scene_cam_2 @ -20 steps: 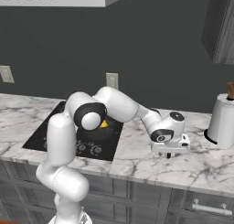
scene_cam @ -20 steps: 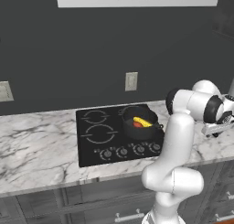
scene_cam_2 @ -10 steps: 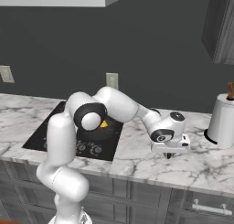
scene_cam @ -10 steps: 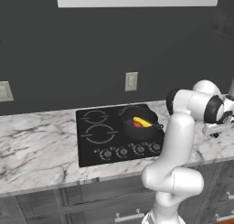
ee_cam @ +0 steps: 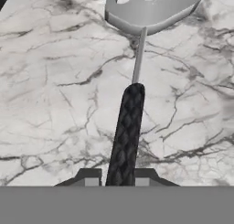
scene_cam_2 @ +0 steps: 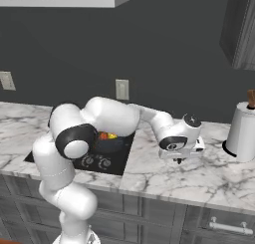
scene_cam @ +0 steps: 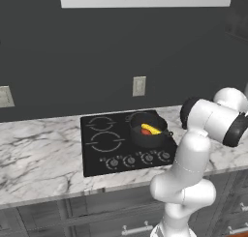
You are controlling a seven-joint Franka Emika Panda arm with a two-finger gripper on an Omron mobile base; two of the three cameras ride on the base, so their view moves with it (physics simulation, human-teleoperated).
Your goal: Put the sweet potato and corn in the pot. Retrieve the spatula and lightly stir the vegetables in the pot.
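Arm stretched low to the right; hand [ee_cam: 117,181] clamped, fingers [ee_cam: 89,178] close together.

Counted items: one pot [scene_cam: 147,132] on one black cooktop [scene_cam: 104,144], at 3 o'clock of its burners; inside, one corn [scene_cam: 151,128] and one sweet potato [scene_cam: 146,132]. One spatula [ee_cam: 137,58] on the marble surface [ee_cam: 50,81]. One white canister [scene_cam_2: 241,131]. Two wall outlets [scene_cam: 139,86] [scene_cam: 6,96]. Four cooktop knobs [scene_cam: 130,159].
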